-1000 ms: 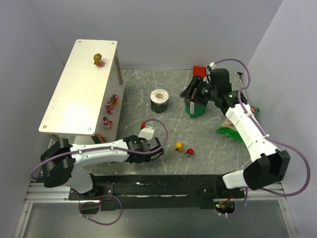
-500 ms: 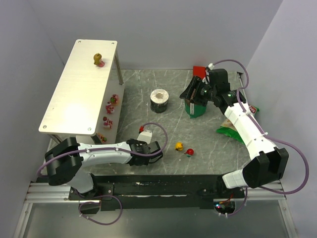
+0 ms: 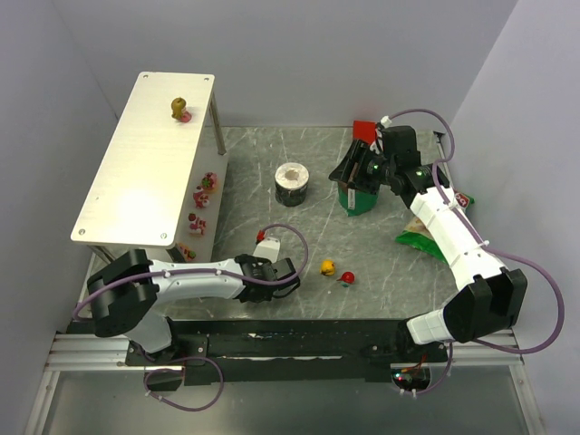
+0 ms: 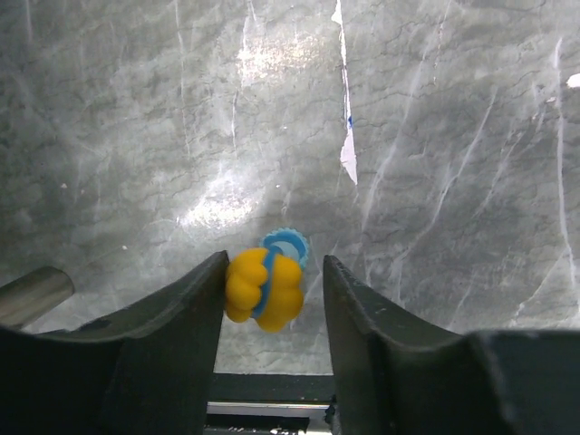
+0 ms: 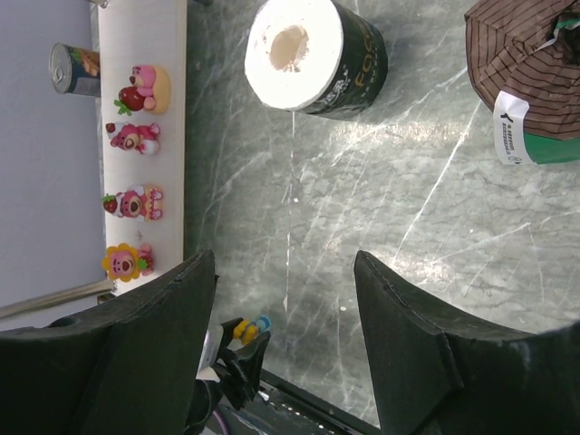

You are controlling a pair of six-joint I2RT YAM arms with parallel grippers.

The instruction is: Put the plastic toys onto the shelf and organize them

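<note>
One yellow-and-blue plastic toy [image 4: 263, 290] sits on the table [image 4: 408, 136] between the part-open jaws of the left claw [image 4: 275, 270], touching one, just clear of the other; the right claw [image 5: 283, 263] gapes empty, well apart.

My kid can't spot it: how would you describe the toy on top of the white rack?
Look to the white shelf on the table's left side. Near the far end of its flat top stands one tiny toy, yellowish-brown above and pink below. It is alone up there; the other toys line the lower tier.
</note>
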